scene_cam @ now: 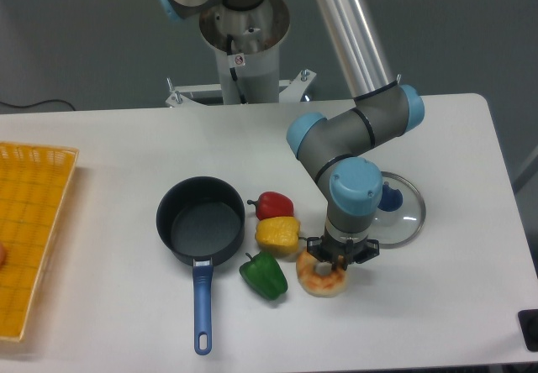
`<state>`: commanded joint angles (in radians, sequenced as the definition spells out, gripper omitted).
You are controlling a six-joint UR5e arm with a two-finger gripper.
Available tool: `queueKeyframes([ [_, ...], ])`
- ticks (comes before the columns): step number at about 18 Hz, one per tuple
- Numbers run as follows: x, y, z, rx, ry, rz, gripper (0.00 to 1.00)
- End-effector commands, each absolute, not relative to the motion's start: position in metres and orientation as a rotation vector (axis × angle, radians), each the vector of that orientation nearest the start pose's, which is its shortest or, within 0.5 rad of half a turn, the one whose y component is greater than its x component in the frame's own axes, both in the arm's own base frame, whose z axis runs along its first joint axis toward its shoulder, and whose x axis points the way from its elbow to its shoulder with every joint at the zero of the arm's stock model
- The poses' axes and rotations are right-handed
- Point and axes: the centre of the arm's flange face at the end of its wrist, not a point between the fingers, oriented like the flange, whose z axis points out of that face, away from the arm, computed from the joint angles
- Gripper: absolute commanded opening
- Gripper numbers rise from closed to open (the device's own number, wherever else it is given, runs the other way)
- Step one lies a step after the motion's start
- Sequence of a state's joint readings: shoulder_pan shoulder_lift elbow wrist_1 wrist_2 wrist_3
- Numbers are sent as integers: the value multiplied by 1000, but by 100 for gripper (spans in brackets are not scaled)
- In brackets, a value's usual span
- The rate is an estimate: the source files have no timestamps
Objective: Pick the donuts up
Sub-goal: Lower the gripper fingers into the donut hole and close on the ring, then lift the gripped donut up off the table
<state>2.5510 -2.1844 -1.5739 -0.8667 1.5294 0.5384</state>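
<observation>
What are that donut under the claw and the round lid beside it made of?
The donut looks like matte toy plastic or foam: flat orange-tan with pale glaze patches, though I can't tell which. The lid looks like clear glass with a metal rim and a blue plastic knob.

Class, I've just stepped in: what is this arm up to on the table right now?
The arm has its end effector down on the donut, closed on the ring's far side. The donut sits on the white table just right of the green pepper, below the yellow pepper and red pepper. A dark saucepan sits to the left, its glass lid to the right. The donut does not look lifted yet.
</observation>
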Motion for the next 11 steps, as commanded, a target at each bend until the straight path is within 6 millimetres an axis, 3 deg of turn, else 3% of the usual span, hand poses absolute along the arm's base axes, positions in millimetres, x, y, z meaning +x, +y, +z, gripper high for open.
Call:
queueKeyframes([
  [6,-481,488,211,-2959,-661,70,20],
  [11,-476,488,238,-2926,-648,73,21],
])
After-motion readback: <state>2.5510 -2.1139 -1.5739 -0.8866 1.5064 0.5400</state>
